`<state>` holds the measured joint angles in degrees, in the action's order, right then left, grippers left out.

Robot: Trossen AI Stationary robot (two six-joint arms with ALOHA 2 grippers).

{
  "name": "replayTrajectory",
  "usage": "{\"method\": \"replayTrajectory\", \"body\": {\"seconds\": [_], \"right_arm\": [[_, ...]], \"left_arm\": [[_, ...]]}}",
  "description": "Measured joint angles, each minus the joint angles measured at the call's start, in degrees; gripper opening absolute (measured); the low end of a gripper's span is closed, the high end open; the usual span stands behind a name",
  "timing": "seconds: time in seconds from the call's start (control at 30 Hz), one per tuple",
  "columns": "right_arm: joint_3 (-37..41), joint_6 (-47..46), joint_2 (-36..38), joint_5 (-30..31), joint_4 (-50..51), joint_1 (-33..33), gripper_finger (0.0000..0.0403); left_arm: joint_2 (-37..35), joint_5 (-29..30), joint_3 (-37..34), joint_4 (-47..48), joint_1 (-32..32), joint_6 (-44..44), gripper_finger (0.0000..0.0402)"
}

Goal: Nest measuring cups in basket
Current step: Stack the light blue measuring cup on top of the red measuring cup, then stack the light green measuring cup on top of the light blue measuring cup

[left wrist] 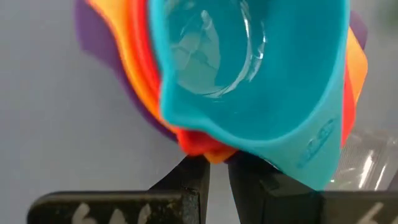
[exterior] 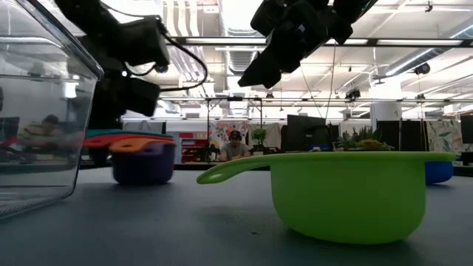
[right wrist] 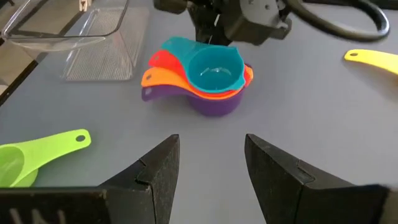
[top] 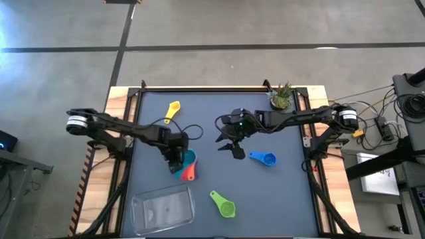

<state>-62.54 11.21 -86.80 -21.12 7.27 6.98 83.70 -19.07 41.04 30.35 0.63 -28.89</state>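
Observation:
A nested stack of measuring cups [right wrist: 208, 78], teal on top of red, orange and purple, stands on the grey table [top: 279, 192] left of centre. My left gripper [top: 176, 158] is shut on the stack and points steeply down at the stack's rim, on the side away from my right arm. My right gripper [right wrist: 208, 162] hangs open above the table's middle, aimed at the stack and holding nothing. Loose cups rest on their bases: yellow [top: 172, 109] at the far side, blue [top: 264, 158] to the right, green [top: 224, 204] near the front. The clear basket [top: 163, 207] stands at the front left. My left gripper's shut fingertips [left wrist: 193, 171] stand right at the red and orange rims [left wrist: 202, 146] of the stack, below the teal cup [left wrist: 249, 74]. They come slanting from above. They grip the stack by its rims.
A small potted plant [top: 282, 97] stands at the far right corner. The table has a raised frame [top: 219, 88] around it. Open grey surface lies between the stack, the green cup and the blue cup. In the low view the green cup [exterior: 347, 192] fills the foreground.

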Motion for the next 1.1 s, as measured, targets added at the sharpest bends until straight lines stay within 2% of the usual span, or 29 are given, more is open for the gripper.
{"method": "replayTrajectory", "body": {"seconds": [0.2, 0.37, 0.77, 0.93, 1.1], "right_arm": [[0.3, 0.9, 0.0, 0.0, 3.0, -0.2, 0.0171], [3.6, 1.2, 0.0, 0.2, 0.3, -1.3, 0.0171], [14.4, -3.8, -1.5, 0.2, -17.1, -1.9, 0.0171], [15.0, -4.2, -4.1, 2.1, -17.2, -1.9, 0.0171], [15.0, -4.5, -5.0, 3.3, -18.0, -1.8, 0.0166]], "left_arm": [[4.8, 0.6, 5.2, -1.2, 0.4, 5.9, 0.0039], [5.9, 2.9, 8.4, -1.4, 1.4, 9.9, 0.0039], [5.6, 4.1, 8.1, -6.4, 5.8, 12.4, 0.0039], [5.6, 4.1, 8.1, -8.5, 8.1, 14.7, 0.0039], [4.8, 5.0, 8.0, -6.2, 13.8, 18.3, 0.0039]]}}
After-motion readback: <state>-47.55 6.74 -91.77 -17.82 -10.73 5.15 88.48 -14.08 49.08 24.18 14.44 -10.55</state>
